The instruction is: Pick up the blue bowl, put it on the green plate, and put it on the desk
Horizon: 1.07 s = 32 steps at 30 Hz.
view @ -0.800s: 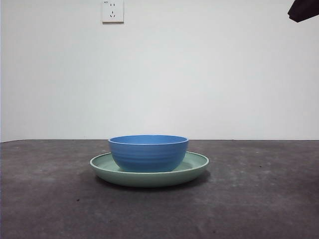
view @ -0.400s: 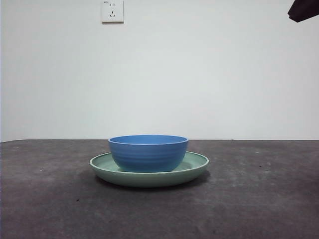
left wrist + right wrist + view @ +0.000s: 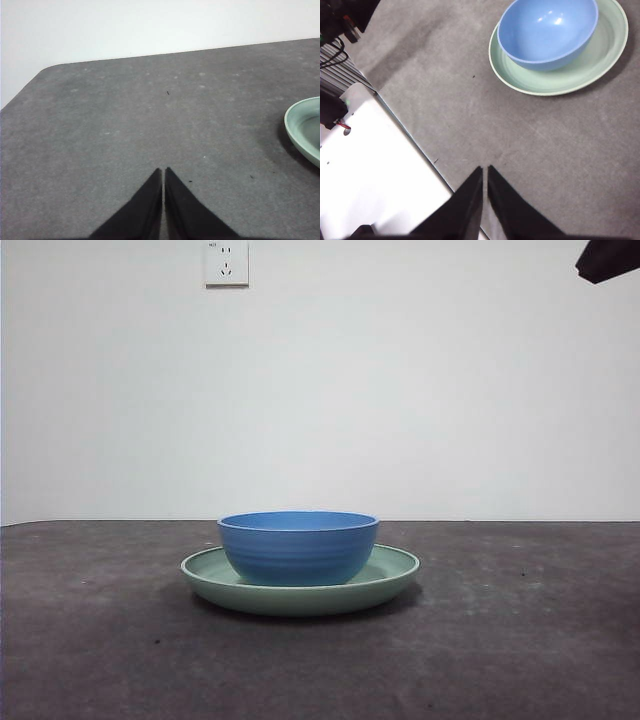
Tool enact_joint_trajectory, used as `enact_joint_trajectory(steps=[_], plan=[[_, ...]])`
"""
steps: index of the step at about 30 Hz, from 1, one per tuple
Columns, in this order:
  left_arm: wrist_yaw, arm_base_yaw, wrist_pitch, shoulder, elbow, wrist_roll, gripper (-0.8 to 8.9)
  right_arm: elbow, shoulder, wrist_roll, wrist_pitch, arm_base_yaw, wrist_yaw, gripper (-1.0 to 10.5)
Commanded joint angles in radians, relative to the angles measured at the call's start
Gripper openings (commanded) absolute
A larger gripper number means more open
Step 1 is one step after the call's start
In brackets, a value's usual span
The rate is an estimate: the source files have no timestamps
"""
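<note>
The table (image 3: pixel 90 640) carries the green plate (image 3: pixel 395 575), which cradles the blue bowl (image 3: pixel 298 545) upright at its middle, so the stacking step looks done. Both hands wait well away, empty: left hand (image 3: pixel 163 172) and right hand (image 3: pixel 484 170) pinched narrow.

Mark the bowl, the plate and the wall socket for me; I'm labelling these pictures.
blue bowl (image 3: pixel 298 550), front view, on its ridged outer wall.
green plate (image 3: pixel 395 572), front view, on its raised rim.
wall socket (image 3: pixel 226 262), front view, on its white faceplate.
</note>
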Motion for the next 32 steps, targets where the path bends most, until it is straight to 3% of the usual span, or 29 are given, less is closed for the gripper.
enact_joint_trajectory(steps=[1,26,30,32], plan=[[-0.003,0.003,-0.008,-0.001,-0.021,-0.011,0.09,0.01,0.005,-0.009,0.009,0.007,-0.002,0.1],[-0.003,0.002,-0.008,-0.001,-0.021,-0.011,0.1,0.01,-0.003,-0.009,0.009,0.006,-0.002,0.1],[-0.003,0.002,-0.008,-0.001,-0.021,-0.011,0.1,0.01,-0.066,-0.117,0.021,-0.079,0.027,0.1],[-0.003,0.002,-0.008,-0.001,-0.021,-0.011,0.1,0.01,-0.111,-0.119,0.056,-0.152,0.027,0.1]])
